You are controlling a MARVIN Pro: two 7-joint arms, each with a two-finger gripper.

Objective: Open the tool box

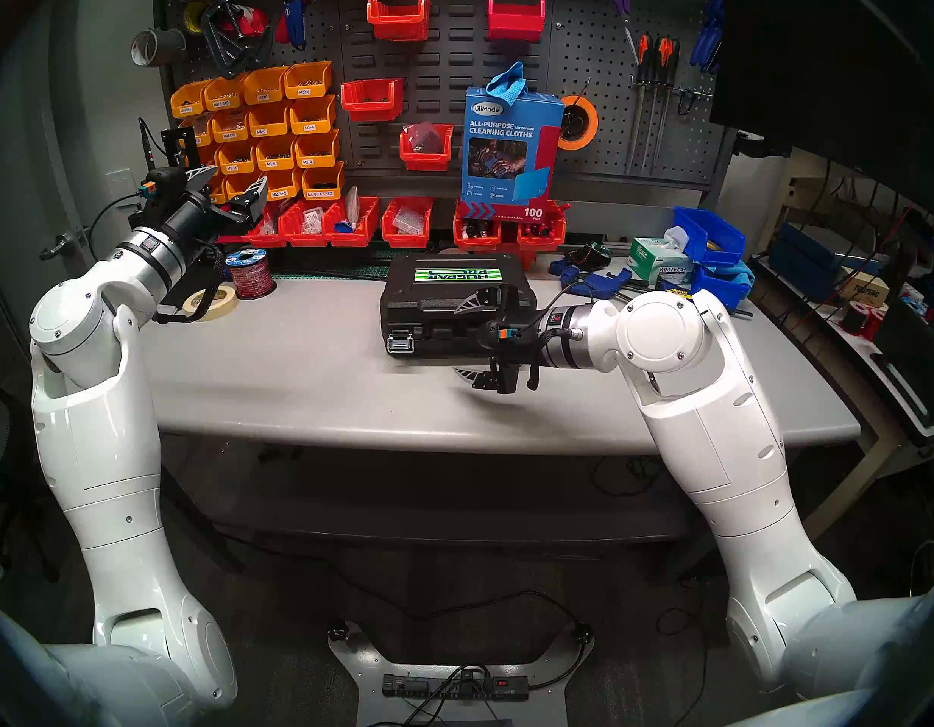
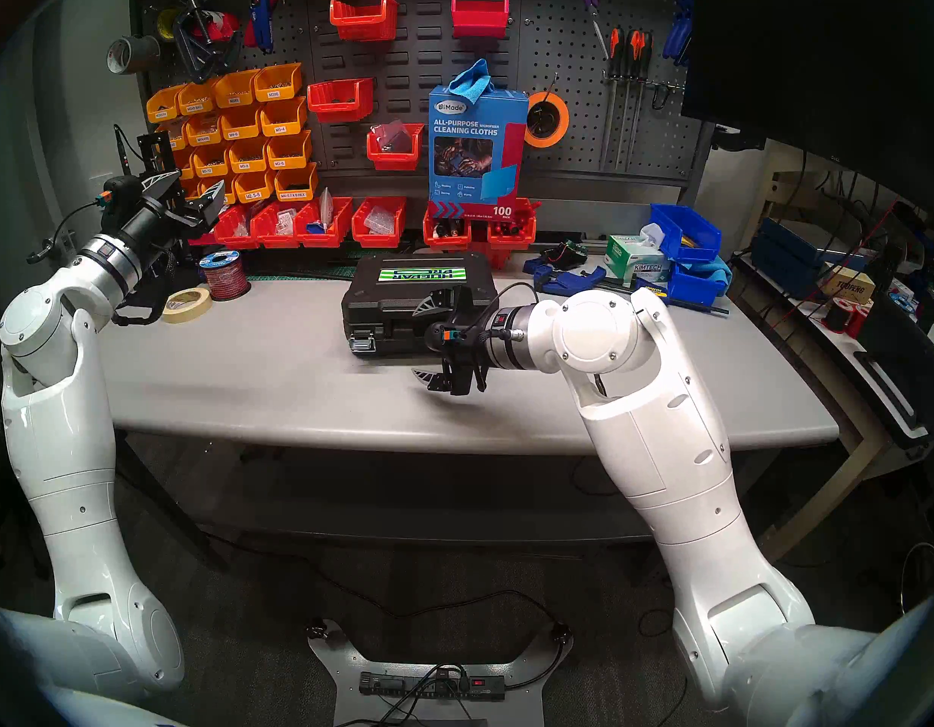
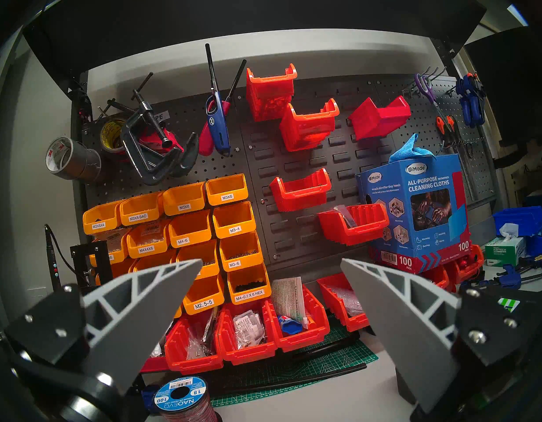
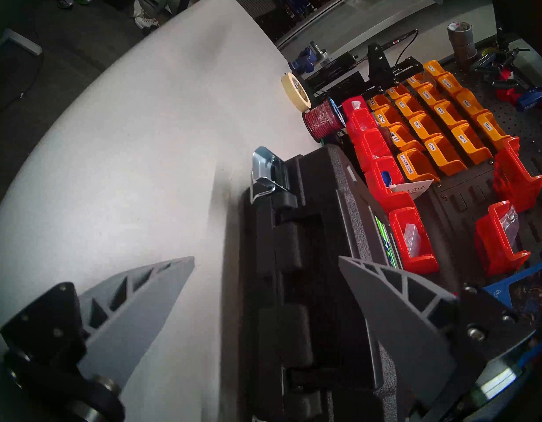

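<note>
The tool box (image 1: 454, 301) is rigid and lies closed; I judge it fairly heavy. My right gripper (image 1: 472, 343) gapes empty at its front. Best purchase: the silver latch (image 4: 268, 176). My left gripper (image 1: 228, 185) also gapes empty, well apart.

Head pair overlooks table (image 1: 297, 374); wrist views close, both share pegboard (image 3: 294, 168).

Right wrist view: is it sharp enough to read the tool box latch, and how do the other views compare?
Right wrist view: latch readable, tool box front dark and soft. Head views: sharp, fisheye-bent table edge. Left wrist view: crisp bin labels.
</note>
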